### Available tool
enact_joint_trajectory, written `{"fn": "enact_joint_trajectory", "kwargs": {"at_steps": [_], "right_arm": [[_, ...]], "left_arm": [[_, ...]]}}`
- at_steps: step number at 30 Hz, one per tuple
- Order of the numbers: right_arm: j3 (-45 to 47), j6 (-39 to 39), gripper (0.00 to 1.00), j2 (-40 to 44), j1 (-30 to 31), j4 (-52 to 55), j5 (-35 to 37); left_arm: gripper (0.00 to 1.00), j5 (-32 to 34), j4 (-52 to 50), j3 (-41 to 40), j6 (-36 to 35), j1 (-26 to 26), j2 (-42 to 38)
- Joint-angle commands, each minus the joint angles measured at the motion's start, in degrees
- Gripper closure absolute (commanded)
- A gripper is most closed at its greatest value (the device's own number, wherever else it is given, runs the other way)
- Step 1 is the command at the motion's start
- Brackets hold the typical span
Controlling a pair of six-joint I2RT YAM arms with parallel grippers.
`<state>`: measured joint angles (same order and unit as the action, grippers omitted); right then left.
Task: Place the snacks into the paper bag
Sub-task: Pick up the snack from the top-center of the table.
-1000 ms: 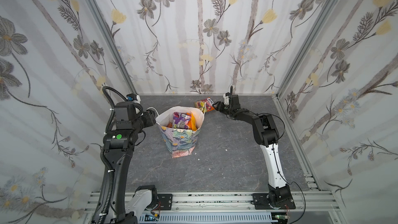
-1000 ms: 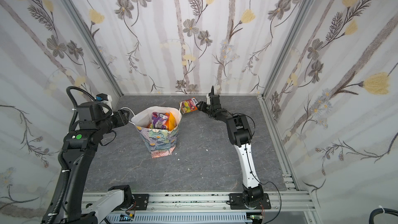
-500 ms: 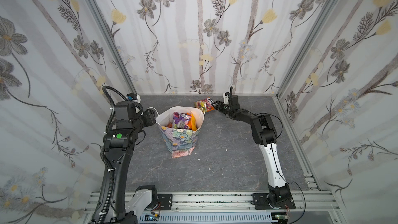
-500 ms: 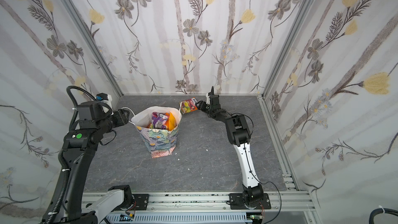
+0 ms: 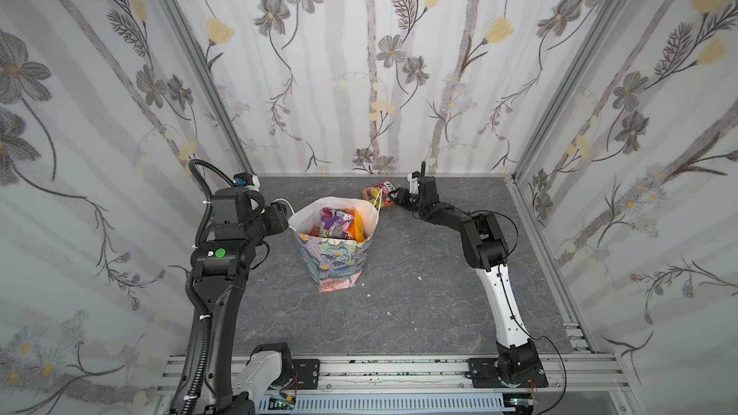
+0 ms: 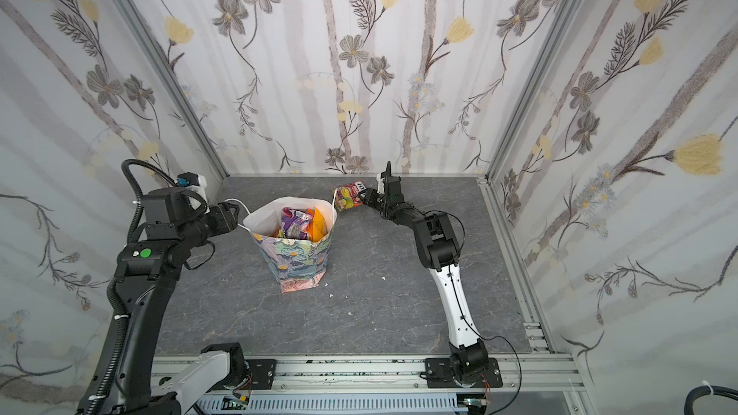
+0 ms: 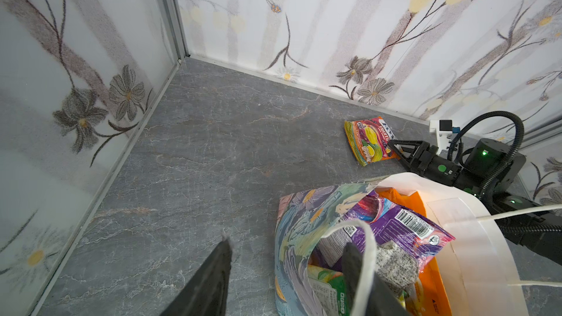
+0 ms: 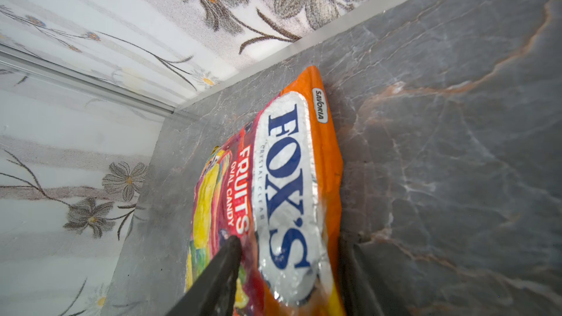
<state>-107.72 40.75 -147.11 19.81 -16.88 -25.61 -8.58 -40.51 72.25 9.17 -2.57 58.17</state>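
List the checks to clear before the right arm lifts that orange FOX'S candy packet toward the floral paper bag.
1. The right claw straddles the glossy orange FOX'S candy packet, a finger on either side: ok.
2. Grip firm on that packet: cannot tell.
3. The tall floral-print paper bag stands upright, mouth open: ok.
4. The left claw sits part open at the bag's left handle: ok.
5. The bag's white cord handle clear of the packet: cannot tell; it hangs right beside it.
6. Room above the purple packet inside: cannot tell.
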Motion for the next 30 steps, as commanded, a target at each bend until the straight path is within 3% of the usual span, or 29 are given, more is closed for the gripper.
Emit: {"fn": "enact_joint_trajectory", "kwargs": {"at_steps": [1,10,14,19,30], "right_arm": [[-0.47,1.94,0.60,-0.62,0.05,1.01,-0.96],[-0.61,2.45,0.78,-0.28,-0.15,0.60,-0.41],[-0.52,2.17,0.81,0.15,-0.20,0.99,-0.48],[-0.39,1.70,0.99,1.31,-0.37,1.61,-0.76],[5.30,-1.81,1.00,14.48,0.10,2.08,-0.44]], "left_arm": [[0.42,0.49,1.30,0.00,-0.29,-0.07,-0.16],[0.43,0.67,1.24,-0.22,-0.29,-0.05,-0.52],[0.43,0.59,1.26,-0.32,-0.27,-0.07,-0.49],[0.43,0.59,1.23,-0.34,-0.29,-0.07,-0.65],[0.44,0.24,1.45,0.35,-0.29,-0.07,-0.34]]}}
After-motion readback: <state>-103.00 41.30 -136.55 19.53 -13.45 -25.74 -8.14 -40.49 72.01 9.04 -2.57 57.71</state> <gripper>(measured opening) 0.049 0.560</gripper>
